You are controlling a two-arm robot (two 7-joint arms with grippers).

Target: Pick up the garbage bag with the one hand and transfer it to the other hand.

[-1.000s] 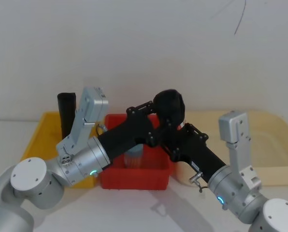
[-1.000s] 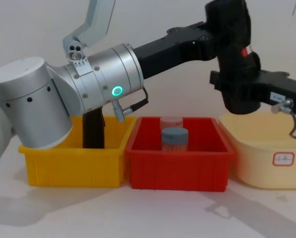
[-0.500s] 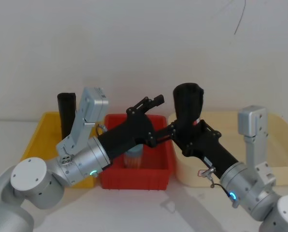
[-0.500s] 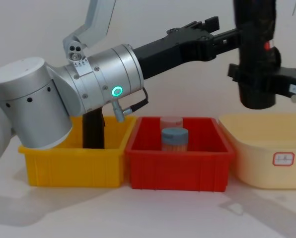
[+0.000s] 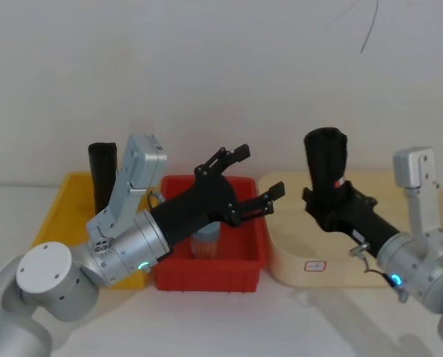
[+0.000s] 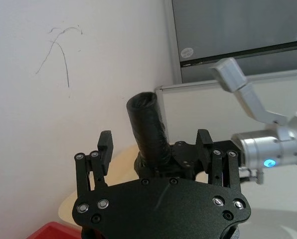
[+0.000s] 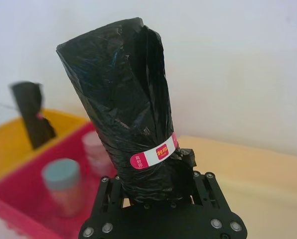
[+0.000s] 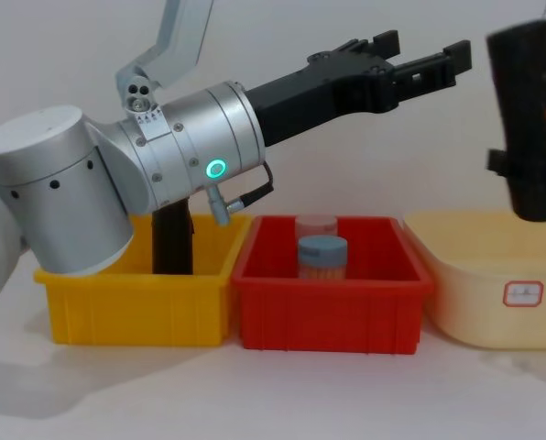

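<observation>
The garbage bag [image 7: 119, 94], a crinkled matte-black roll of film, stands upright with its lower end clamped between the jaws of the right gripper [image 5: 331, 202], held in the air over the smooth cream tub [image 8: 470, 312]. The right wrist view makes out a red-and-white paper band [image 7: 153, 154] round the roll, its print too small to read; from the head and chest it is a mere red fleck. The left gripper [image 8: 421, 51], jaws spread wide and empty, hangs above the red bin [image 8: 328, 316], well apart from the roll; the chest view shows its green ring light [image 8: 217, 169]. In the red bin stands a clear jar [image 8: 322, 258] with a blue-grey lid. A second black roll [image 5: 101, 175] stands in the yellow bin [image 8: 131, 307]. The tub carries a white red-bordered sticker [image 8: 523, 293], illegible.
</observation>
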